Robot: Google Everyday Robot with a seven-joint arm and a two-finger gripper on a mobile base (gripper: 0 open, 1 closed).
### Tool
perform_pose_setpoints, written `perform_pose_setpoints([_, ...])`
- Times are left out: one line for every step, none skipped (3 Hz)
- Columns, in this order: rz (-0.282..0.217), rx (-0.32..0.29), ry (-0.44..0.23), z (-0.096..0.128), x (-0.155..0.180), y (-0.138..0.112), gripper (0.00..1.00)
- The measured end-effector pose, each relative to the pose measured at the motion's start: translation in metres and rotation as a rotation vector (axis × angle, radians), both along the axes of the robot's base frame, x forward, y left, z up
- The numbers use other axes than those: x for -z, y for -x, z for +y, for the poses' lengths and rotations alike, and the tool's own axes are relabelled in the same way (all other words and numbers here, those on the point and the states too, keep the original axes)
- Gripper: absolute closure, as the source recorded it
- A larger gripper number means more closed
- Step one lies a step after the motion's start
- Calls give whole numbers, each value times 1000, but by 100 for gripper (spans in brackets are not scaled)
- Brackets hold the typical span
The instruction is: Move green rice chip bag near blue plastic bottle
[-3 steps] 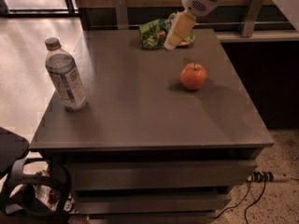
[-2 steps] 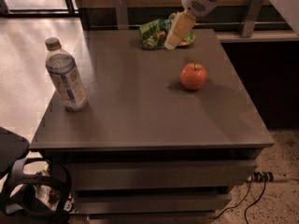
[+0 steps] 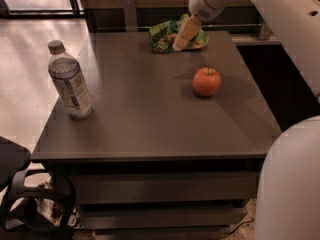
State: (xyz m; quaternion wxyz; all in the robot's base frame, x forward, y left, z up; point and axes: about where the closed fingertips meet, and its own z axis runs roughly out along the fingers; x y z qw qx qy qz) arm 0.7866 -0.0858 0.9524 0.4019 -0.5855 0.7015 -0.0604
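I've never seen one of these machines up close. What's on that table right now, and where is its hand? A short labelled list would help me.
table: dark, flat top
green rice chip bag: crumpled, lying at the far edge
blue plastic bottle: upright, near the left edge, well apart from the bag
apple: right of centre, apart from the bag
hand: down over the bag's middle; whether it grips is unclear
progress: bag not yet near the bottle
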Motion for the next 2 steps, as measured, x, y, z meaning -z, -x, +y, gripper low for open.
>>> perform_pose_setpoints([1,-13,0,3,13,-19,0])
perform_pose_setpoints([61,6,44,8,54,-54,0])
